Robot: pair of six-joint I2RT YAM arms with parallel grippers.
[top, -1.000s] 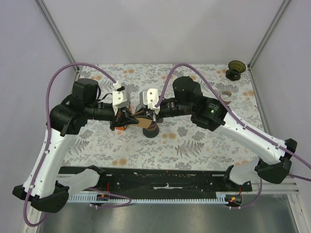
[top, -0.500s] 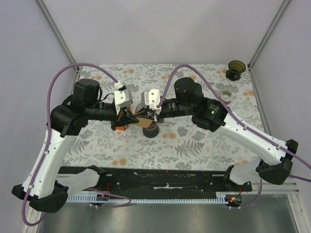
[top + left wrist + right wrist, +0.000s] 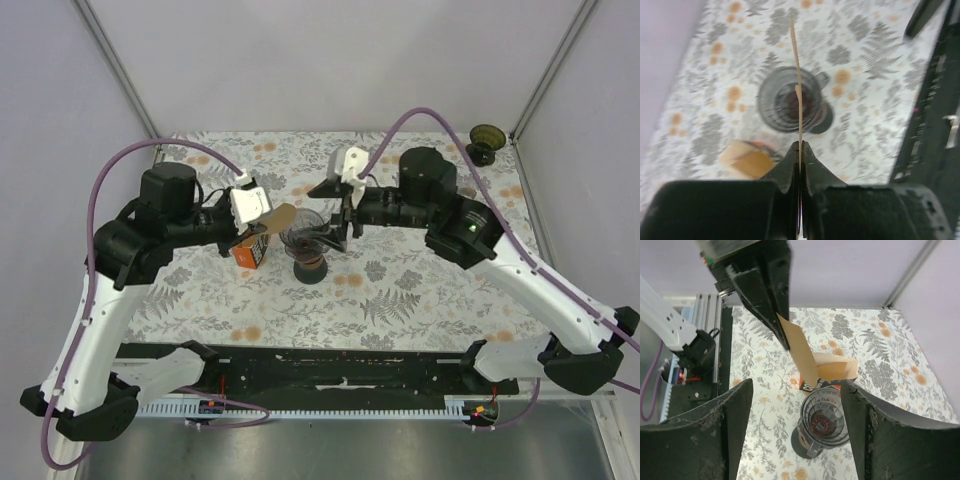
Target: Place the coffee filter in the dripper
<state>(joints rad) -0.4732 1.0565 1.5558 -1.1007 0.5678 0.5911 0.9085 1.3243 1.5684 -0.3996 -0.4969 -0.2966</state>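
Observation:
A flat brown coffee filter (image 3: pixel 276 218) hangs in the air, pinched at one edge by my shut left gripper (image 3: pixel 256 229). The left wrist view shows the filter (image 3: pixel 796 75) edge-on, a thin line rising from the left gripper (image 3: pixel 800 146). The clear dripper (image 3: pixel 305 243) stands on a dark base just right of it, holding nothing, and also shows as the dripper (image 3: pixel 789 100) and the dripper (image 3: pixel 824 423). My right gripper (image 3: pixel 341 217) hovers above the dripper's right side, open, with nothing between its fingers. From the right wrist, the filter (image 3: pixel 801 352) hangs beyond the right gripper (image 3: pixel 796 386).
An orange filter box (image 3: pixel 248 252) with more brown filters sits left of the dripper and appears as the box (image 3: pixel 836 371). A dark green dripper (image 3: pixel 487 143) stands in the back right corner, with a small ring (image 3: pixel 465 193) near it. A black rail (image 3: pixel 340 365) lines the near edge.
My right gripper has opened, let go of the filter and pulled back to the right. The left gripper has moved the filter back and left, off the dripper's mouth.

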